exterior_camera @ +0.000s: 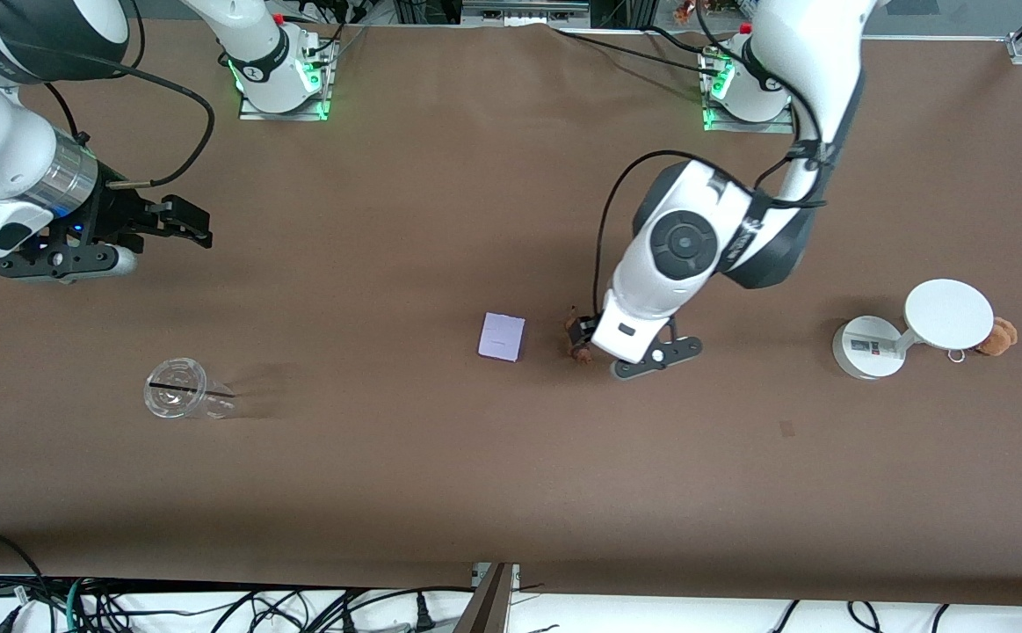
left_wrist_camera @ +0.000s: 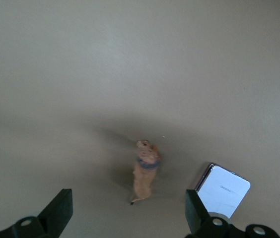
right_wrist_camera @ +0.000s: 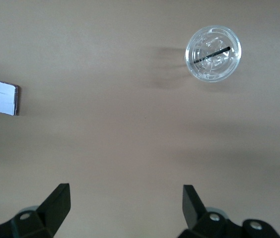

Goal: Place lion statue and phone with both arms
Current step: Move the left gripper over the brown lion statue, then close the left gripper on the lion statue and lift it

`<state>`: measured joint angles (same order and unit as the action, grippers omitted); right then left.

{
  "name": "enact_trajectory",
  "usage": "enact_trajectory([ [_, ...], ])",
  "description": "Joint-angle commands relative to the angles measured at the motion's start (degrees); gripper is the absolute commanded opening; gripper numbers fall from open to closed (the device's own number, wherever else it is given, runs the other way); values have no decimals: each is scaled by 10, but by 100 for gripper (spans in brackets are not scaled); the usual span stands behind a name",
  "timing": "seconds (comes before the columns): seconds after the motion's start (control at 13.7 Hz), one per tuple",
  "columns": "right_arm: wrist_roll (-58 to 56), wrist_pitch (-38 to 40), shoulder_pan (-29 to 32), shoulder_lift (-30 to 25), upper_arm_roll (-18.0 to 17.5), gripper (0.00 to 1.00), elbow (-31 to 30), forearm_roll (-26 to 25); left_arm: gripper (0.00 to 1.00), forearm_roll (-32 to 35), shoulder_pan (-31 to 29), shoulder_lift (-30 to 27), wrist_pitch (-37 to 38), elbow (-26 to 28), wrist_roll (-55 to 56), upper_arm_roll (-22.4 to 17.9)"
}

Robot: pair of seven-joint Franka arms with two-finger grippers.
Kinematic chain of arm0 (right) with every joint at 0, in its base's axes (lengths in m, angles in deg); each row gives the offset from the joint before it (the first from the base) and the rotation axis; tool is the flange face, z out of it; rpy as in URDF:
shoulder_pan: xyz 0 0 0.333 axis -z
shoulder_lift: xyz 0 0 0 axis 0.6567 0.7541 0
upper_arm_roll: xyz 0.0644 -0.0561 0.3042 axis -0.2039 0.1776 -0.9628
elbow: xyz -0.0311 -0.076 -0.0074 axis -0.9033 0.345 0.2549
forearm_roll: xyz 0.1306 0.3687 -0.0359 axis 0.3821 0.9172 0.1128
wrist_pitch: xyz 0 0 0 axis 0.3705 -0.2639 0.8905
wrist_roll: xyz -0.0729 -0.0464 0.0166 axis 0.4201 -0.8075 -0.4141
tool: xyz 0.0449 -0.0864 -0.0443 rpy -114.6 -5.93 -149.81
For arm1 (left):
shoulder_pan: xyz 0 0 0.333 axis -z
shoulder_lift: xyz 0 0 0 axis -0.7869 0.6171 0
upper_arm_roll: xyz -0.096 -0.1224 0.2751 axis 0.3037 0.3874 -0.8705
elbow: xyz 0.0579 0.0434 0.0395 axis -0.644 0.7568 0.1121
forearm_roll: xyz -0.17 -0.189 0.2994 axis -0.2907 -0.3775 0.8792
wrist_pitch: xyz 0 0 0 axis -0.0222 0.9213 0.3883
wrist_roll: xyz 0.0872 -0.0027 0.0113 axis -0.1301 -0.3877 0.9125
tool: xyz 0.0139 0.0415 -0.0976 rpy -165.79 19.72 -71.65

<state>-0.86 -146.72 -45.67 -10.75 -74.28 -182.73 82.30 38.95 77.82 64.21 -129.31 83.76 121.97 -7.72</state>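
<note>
The left gripper [left_wrist_camera: 127, 214] hangs low over the tiny brown-orange lion statue [left_wrist_camera: 146, 176], fingers spread wide, gripping nothing. The figurine lies on the brown table [exterior_camera: 440, 457] just beside the flat lavender-white phone [exterior_camera: 502, 337]. The right gripper [right_wrist_camera: 125, 208] waits with fingers apart, over bare table at the right arm's end.

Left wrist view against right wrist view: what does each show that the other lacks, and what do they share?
Only the left wrist view shows the lion statue, lying on the table between the open fingers of the left gripper. Only the right wrist view shows the clear cup, with the open right gripper above bare table. Both show the phone, flat on the brown table.
</note>
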Motion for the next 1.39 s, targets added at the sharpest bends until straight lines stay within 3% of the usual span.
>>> enact_trajectory([
  [0.0,4,-3,7,-13,-9,100,-10,-4,100,48,23,10,-57,33,11,-8],
  [0.22,4,-3,7,-13,-9,100,-10,-5,100,71,37,21,-124,73,28,-9],
  [0.58,4,-3,7,-13,-9,100,-10,-5,100,90,40,45,-177,77,39,-9],
  [1.17,4,-3,7,-13,-9,100,-10,-5,100,104,43,61,-187,77,39,-11],
  [1.24,4,-3,7,-13,-9,100,-10,-5,97,110,43,61,-186,77,39,-11],
  [1.31,4,-3,7,-13,-9,100,-10,-4,84,110,43,62,-186,77,40,-11],
])
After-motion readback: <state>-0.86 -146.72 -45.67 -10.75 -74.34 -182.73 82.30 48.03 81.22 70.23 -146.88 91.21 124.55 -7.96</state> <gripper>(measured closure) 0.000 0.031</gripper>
